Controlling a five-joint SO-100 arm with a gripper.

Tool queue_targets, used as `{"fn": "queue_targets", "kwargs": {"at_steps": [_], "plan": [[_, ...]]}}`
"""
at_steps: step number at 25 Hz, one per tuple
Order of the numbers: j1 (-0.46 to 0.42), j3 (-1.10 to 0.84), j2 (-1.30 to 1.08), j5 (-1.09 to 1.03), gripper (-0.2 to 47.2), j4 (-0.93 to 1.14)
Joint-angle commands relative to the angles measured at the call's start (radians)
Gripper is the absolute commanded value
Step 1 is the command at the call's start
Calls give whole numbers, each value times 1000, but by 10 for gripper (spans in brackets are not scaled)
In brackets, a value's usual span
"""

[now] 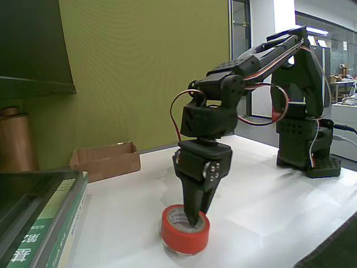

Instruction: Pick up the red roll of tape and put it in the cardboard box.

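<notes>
Red-orange and glossy, the red roll of tape (pixel 185 229) lies flat on the white table (pixel 268 195), near the front edge in the fixed view, with its hole facing up. Only this one view is given, so all comes from it.

The black arm (pixel 262 61) reaches down from its base at the right, and the gripper (pixel 195 215) points straight down at the roll. The dark fingers go into the pale core, or stand just at its inner wall; from this angle the two fingers overlap into one dark wedge, so I cannot tell how far the jaws are apart, or whether they already press on the ring wall. The roll rests on the table, not lifted.

The cardboard box (pixel 106 160) stands well apart, to the left and further back, against the green wall (pixel 145 72). A tall brown cylinder (pixel 15 139) and some books (pixel 47 229) are at the left edge.

In my judgement the roll is light and stiff, a ring that will not crush under the fingers. The outer tape face looks smooth and maybe slippery, while the card core gives more friction. A good hold is across the ring wall, one finger inside the core and one outside, low on the wall so it does not tilt out.
</notes>
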Motion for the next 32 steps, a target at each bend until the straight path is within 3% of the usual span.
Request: {"fn": "queue_targets", "kwargs": {"at_steps": [1,23,32], "plan": [[6,6,104,-2,1,-15],[313,-149,219,-141,1,-305],[426,-124,276,-112,1,-448]]}}
